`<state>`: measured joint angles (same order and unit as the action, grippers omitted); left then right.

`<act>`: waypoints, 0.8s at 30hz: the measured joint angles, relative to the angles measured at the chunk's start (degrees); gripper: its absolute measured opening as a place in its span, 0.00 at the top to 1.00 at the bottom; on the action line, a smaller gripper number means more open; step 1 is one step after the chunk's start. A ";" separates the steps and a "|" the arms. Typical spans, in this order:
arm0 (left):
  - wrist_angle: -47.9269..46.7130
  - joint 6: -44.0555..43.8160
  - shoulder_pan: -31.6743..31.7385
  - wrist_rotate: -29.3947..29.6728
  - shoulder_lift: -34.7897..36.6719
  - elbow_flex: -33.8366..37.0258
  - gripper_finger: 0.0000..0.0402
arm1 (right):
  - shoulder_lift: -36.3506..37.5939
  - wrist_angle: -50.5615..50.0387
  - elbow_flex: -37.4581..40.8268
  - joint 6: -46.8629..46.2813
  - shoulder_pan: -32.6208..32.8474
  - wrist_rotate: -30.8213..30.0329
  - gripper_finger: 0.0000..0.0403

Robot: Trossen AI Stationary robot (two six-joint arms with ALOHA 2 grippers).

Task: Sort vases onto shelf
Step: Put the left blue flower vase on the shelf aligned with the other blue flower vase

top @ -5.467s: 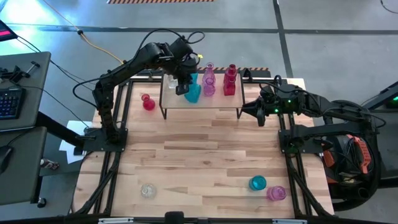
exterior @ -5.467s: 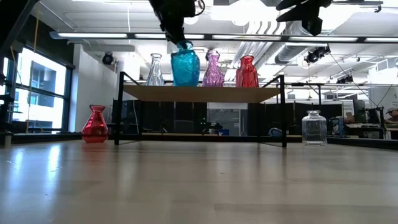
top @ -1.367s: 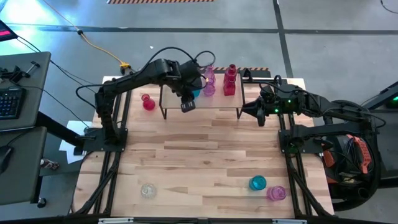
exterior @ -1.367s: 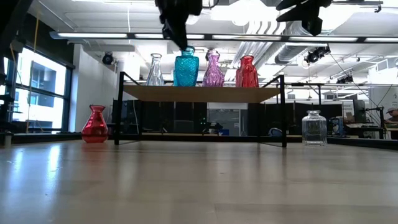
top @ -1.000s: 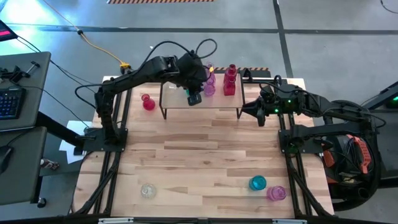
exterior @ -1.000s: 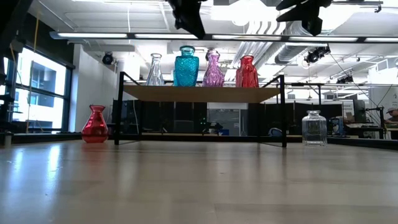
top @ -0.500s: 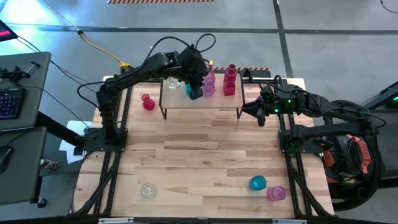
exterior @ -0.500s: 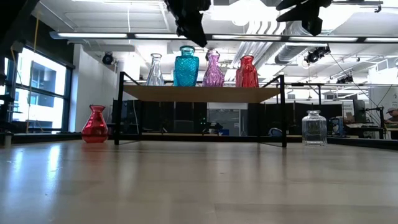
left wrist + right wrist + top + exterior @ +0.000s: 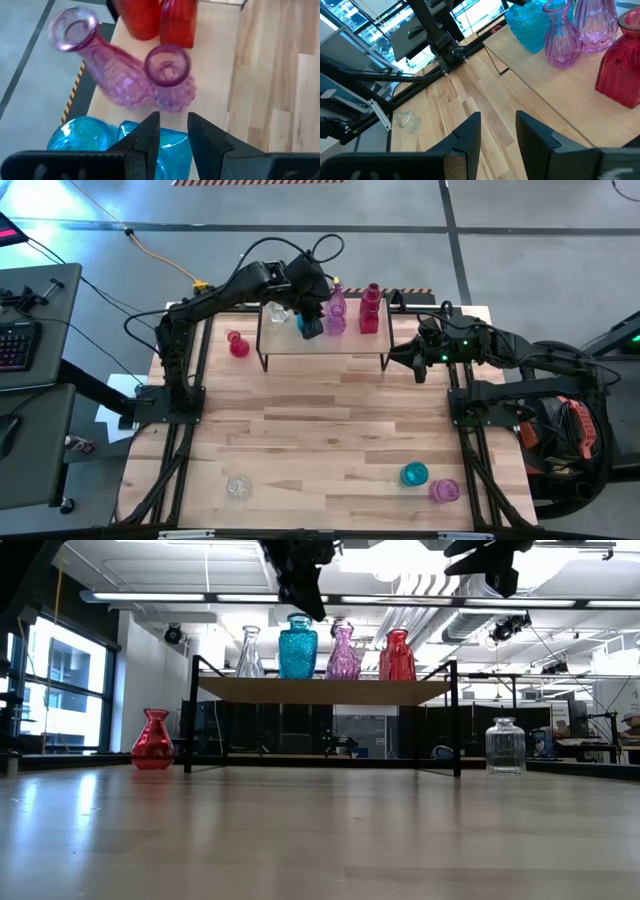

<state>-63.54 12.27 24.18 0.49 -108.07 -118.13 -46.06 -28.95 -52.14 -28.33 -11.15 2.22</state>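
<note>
Teal vase (image 9: 298,646) now stands free on the shelf (image 9: 325,690), between clear and pink vases; placement looks done. Left gripper (image 9: 313,328) is still right by it, fingers (image 9: 150,131) slightly spread, holding nothing. Right gripper (image 9: 417,360) waits beside the shelf, fingers apart, empty.

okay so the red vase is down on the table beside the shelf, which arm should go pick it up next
Left. The red vase stands on the shelf's left side, near the left arm's base. The left pincer hovers empty over the shelf; the right pincer waits past the shelf's far end.
</note>
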 joint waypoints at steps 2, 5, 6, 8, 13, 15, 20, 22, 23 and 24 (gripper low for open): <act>-0.19 -0.01 0.09 0.08 0.02 0.00 0.77 | 0.00 0.00 0.00 0.01 0.02 0.02 0.74; -0.36 -0.02 0.14 0.42 0.02 0.00 0.77 | 0.00 0.00 0.00 0.08 0.01 0.03 0.74; -0.53 -0.03 0.23 0.53 0.02 0.00 0.77 | 0.00 0.00 0.00 0.02 0.01 0.04 0.74; -0.84 -0.20 0.25 0.53 0.02 0.00 0.77 | 0.00 0.00 0.00 -0.06 0.00 0.07 0.74; -1.02 -0.23 0.27 0.55 0.02 0.00 0.77 | 0.00 0.00 0.00 -0.09 0.00 0.24 0.74; -0.85 -0.24 0.27 0.55 0.02 0.00 0.77 | 0.00 0.00 0.00 0.09 0.00 0.24 0.74; -0.75 -0.36 0.26 0.53 0.00 -0.51 0.77 | 0.00 0.00 0.00 -0.09 0.00 0.22 0.74; -0.86 -0.37 0.09 0.55 -0.07 -0.98 0.77 | 0.00 0.00 0.00 0.15 0.02 0.22 0.74; -0.77 -0.33 0.07 0.55 -0.09 -1.18 0.77 | 0.00 0.00 0.00 0.13 0.02 0.20 0.74; -0.76 -0.33 0.07 0.57 -0.09 -1.33 0.77 | 0.00 0.00 0.00 0.07 0.01 0.20 0.74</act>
<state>-64.29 11.94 24.25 1.06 -108.16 -119.45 -46.06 -28.95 -52.14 -28.26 -11.14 2.42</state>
